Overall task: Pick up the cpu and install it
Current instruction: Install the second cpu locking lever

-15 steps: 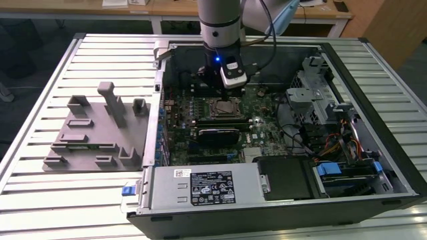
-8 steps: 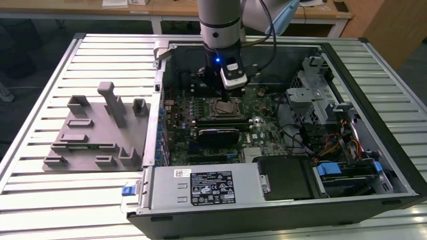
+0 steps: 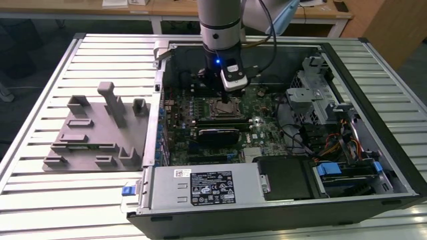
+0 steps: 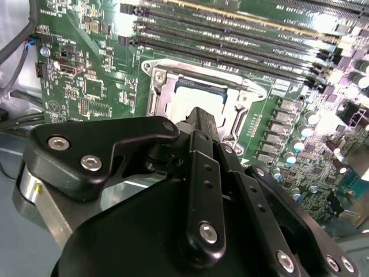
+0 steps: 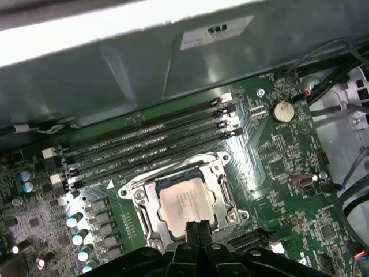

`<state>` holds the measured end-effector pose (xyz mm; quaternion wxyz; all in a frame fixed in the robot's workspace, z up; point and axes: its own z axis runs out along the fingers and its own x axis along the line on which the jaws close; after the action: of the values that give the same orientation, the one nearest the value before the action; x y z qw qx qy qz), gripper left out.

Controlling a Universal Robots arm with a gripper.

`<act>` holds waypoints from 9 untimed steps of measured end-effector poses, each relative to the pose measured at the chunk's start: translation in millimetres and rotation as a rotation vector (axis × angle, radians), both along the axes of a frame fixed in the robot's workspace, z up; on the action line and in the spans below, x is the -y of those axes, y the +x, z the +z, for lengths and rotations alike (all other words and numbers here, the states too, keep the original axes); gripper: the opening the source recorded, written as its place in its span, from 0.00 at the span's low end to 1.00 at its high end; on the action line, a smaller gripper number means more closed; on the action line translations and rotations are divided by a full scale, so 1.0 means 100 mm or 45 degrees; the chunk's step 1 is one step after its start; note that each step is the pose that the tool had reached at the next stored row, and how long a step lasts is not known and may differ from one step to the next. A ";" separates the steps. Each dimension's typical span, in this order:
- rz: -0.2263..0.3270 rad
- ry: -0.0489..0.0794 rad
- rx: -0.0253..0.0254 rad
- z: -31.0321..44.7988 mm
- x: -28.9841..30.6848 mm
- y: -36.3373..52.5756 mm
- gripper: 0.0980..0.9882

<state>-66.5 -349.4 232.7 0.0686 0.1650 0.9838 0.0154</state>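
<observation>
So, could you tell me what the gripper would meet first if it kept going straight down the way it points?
Most likely the cpu, lying in the socket right below the gripper. Whether they already touch is unclear.

Single robot arm (image 3: 217, 22) reaching straight down from above into the open computer case, wrist vertical with a blue light lit, gripper (image 3: 229, 101) pointing downward toward the case floor's middle, black fingers (image 5: 198, 229) pressed together, tips closed.
</observation>
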 end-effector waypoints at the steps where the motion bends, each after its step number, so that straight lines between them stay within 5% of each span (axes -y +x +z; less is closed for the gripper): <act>1: 0.000 0.000 0.0000 0.000 0.014 0.000 0.01; 9: 0.000 0.000 -0.0001 0.000 0.135 0.000 0.01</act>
<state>-66.5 -362.9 232.7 0.0686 0.1650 0.9838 0.0154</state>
